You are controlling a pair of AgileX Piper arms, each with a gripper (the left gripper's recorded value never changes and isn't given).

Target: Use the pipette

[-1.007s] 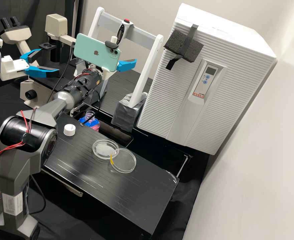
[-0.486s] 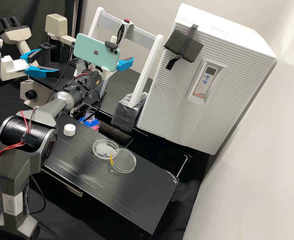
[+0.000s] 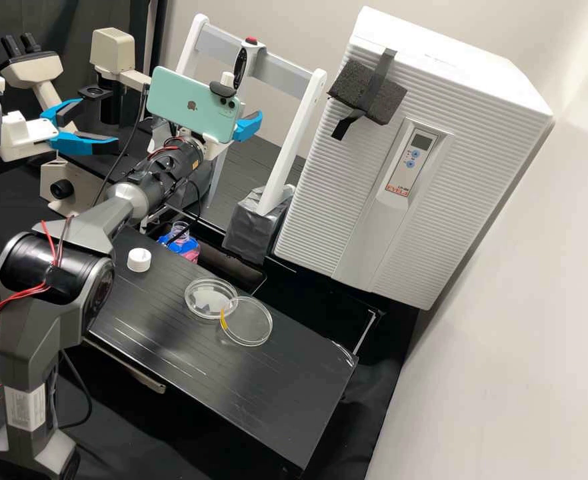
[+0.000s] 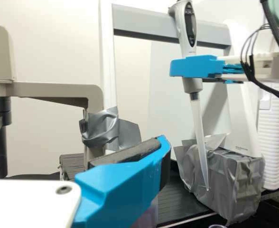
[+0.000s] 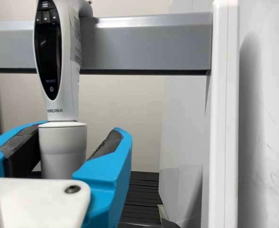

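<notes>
Pipette (image 3: pixel 241 65): grey-and-white handheld electronic pipette with a long clear tip. It sits in the upper centre-left of the high view, hanging upright from the grey crossbar of a white frame stand (image 3: pixel 294 110). In the left wrist view the tip points down in front of the stand's grey tape-wrapped foot (image 4: pixel 225 180).
Right gripper (image 5: pixel 73 140): closed on the pipette's white lower collar, one blue finger pad (image 5: pixel 106 147) against each side. A mint-green phone (image 3: pixel 194 103) is mounted on this wrist.
Left gripper (image 3: pixel 99 121): upper left of the high view, in front of a beige microscope (image 3: pixel 31 67). The fingers are spread with nothing between them.
Tray (image 3: pixel 274 393): black ribbed tray, lower centre. It carries two clear round petri dishes (image 3: pixel 207 297) (image 3: pixel 249 323) with rims overlapping.
Cap (image 3: pixel 139 259): white screw cap near the tray's upper left corner.
Bottle (image 3: pixel 186 245): small bottle of pink liquid just past the tray's upper edge.
Cabinet (image 3: pixel 407 153): large white ribbed unit, right of the stand.
</notes>
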